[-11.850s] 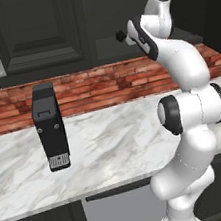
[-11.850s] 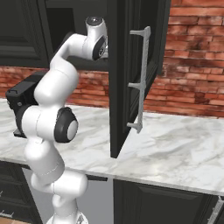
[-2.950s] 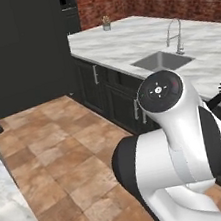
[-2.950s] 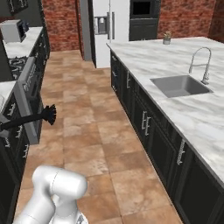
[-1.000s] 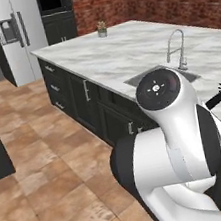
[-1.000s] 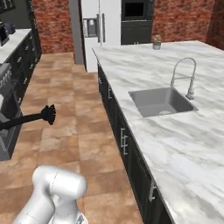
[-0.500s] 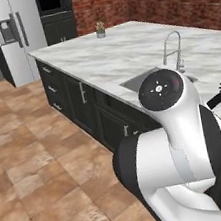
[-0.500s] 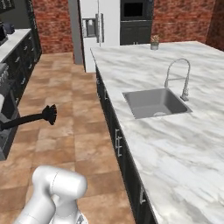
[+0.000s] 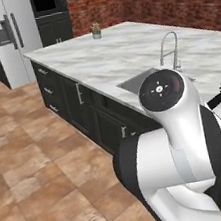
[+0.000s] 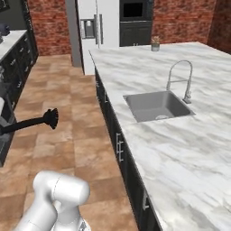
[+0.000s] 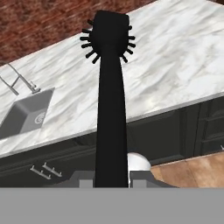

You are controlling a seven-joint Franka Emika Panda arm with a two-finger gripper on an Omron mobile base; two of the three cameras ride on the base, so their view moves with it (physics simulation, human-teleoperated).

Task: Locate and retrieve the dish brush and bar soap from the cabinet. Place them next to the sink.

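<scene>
The marble island runs along the robot's right, with the sink sunk into it and the tap standing at the basin's far edge. Bare counter lies on every side of the basin, the widest stretch on the near side.

The arm carries the brush out in front of the hand. In the hand camera the handle rises straight up from between the two fingertips and the spiky head sits at the top; the fingers are closed on the handle, which fills the gap between them. The gripper itself is low in that frame (the tips are barely seen).

The carry looks nearly over, so the job now is placement. Bring the brush over open marble just beside the basin, not above it, lower until the handle lies flat, then release. Letting go high would risk it rolling into the sink
</scene>
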